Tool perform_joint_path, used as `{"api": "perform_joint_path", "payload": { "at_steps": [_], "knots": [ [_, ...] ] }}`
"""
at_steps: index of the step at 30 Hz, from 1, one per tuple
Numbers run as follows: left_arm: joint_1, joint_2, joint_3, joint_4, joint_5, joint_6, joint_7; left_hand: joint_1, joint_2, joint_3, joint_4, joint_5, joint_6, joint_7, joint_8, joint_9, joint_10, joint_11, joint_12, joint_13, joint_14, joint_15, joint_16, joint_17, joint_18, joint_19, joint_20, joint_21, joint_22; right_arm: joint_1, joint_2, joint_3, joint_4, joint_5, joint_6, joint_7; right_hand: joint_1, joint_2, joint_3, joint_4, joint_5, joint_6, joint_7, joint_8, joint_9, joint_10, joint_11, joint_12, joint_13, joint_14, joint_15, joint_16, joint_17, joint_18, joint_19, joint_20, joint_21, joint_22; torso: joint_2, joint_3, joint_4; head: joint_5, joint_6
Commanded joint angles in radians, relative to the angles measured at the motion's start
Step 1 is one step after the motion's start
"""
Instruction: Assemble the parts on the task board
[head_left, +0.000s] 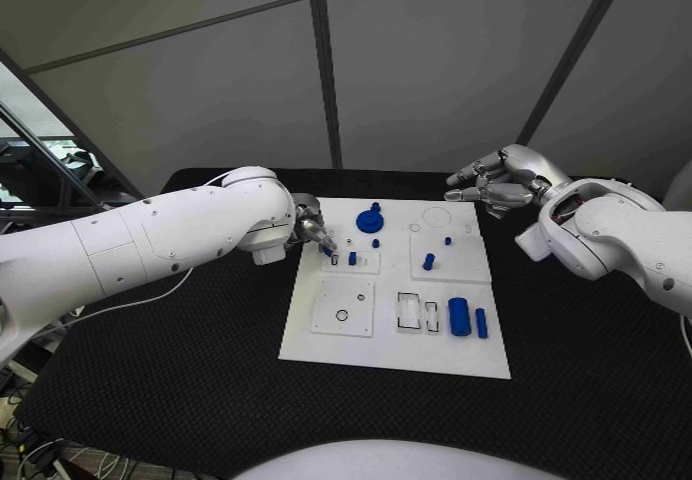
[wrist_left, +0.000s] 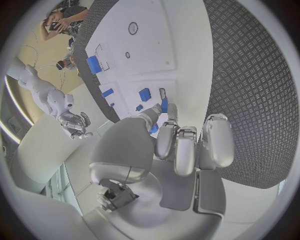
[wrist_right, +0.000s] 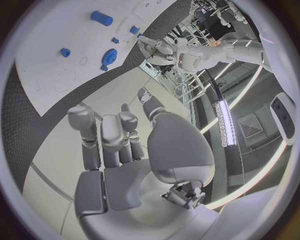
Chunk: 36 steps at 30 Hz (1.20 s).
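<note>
Blue plastic parts, small and rigid by the look of them, sit across the white task board (head_left: 397, 340) mid-table. My read: light, stiff, a bit slick, so pinch each across its short sides, not by the ends.

Left hand (head_left: 310, 228) is at the board's left edge, over the far-left inset plate. In the left wrist view a small blue peg (wrist_left: 164, 105) sits between thumb and a fingertip (wrist_left: 170, 111); I take that as a pinch on it, other fingers loosely curled beside it. Peg tip is still above the plate surface; it's not seated.

Right hand (head_left: 493, 178) hovers off the board's far-right corner, fingers apart and half curled, holding nothing.

On the board:
- blue gear (head_left: 369, 218) far side, centre
- short peg (head_left: 428, 262) standing on the right inset plate
- large cylinder (head_left: 459, 316) and thin bar (head_left: 480, 322) lying near the right edge
- rectangular slots (head_left: 410, 311) beside the cylinder, nothing in them that I can see
- round hole (head_left: 342, 316) in the near-left plate, looks unfilled

Cylinder could roll if nudged.
</note>
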Motion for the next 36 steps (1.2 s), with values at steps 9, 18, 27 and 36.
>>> {"api": "perform_joint_path", "payload": {
  "at_steps": [9, 18, 27, 36],
  "knots": [
    [-0.009, 0.000, -0.004, 0.032, -0.011, -0.059, -0.025, -0.010, 0.000, 0.095, -0.087, 0.003, 0.019, -0.013, 0.010, 0.007, 0.031, -0.014, 0.002, 0.203, 0.106, -0.008, 0.006, 0.263, 0.011, 0.009, -0.002, 0.005, 0.023, 0.002, 0.000, 0.001, 0.001, -0.002, 0.007, 0.002, -0.001, 0.011, 0.002, -0.002, 0.002, -0.007, -0.002, -0.005, 0.001, 0.002, -0.002, -0.002, -0.001, 0.005, 0.002, -0.007, 0.000, 0.010, 0.005, -0.002, -0.004, 0.001, 0.001, -0.0003, -0.0010, -0.003, -0.003],
    [-0.015, 0.006, -0.005, 0.032, -0.015, -0.039, -0.034, -0.013, -0.001, 0.102, -0.091, 0.005, 0.018, -0.014, 0.013, 0.011, 0.031, -0.015, 0.001, 0.202, 0.106, -0.009, 0.006, 0.263, 0.011, 0.009, -0.003, 0.004, 0.022, 0.002, 0.000, 0.001, 0.001, -0.002, 0.008, 0.002, -0.001, 0.010, 0.001, -0.001, 0.002, -0.007, -0.002, -0.005, 0.001, 0.002, -0.002, -0.002, -0.001, 0.006, 0.002, -0.007, 0.001, 0.010, 0.005, -0.002, -0.004, 0.000, 0.001, -0.0003, -0.0027, -0.004, -0.008],
    [-0.018, 0.010, -0.006, 0.028, -0.051, -0.020, -0.037, -0.014, -0.003, 0.108, -0.094, 0.007, 0.017, -0.014, 0.015, 0.014, 0.030, -0.016, -0.002, 0.202, 0.106, -0.010, 0.006, 0.263, 0.012, 0.008, -0.004, 0.002, 0.021, 0.002, 0.001, 0.001, 0.000, -0.002, 0.008, 0.002, -0.001, 0.010, 0.001, -0.001, 0.002, -0.007, -0.002, -0.005, 0.001, 0.002, -0.002, -0.002, -0.001, 0.006, 0.002, -0.007, 0.001, 0.010, 0.005, -0.002, -0.004, 0.000, 0.000, 0.0000, -0.0001, -0.007, -0.011],
    [-0.020, 0.011, -0.007, 0.027, -0.060, -0.016, -0.038, -0.014, -0.004, 0.110, -0.096, 0.008, 0.017, -0.014, 0.016, 0.015, 0.030, -0.016, -0.002, 0.202, 0.106, -0.010, 0.006, 0.263, 0.012, 0.008, -0.004, 0.002, 0.021, 0.002, 0.000, 0.001, 0.000, -0.002, 0.007, 0.003, -0.001, 0.010, 0.001, -0.001, 0.002, -0.007, -0.002, -0.005, 0.001, 0.002, -0.002, -0.002, -0.001, 0.006, 0.002, -0.007, 0.001, 0.010, 0.005, -0.002, -0.004, 0.000, 0.000, 0.0004, -0.0012, -0.007, -0.011]
  ]
}}
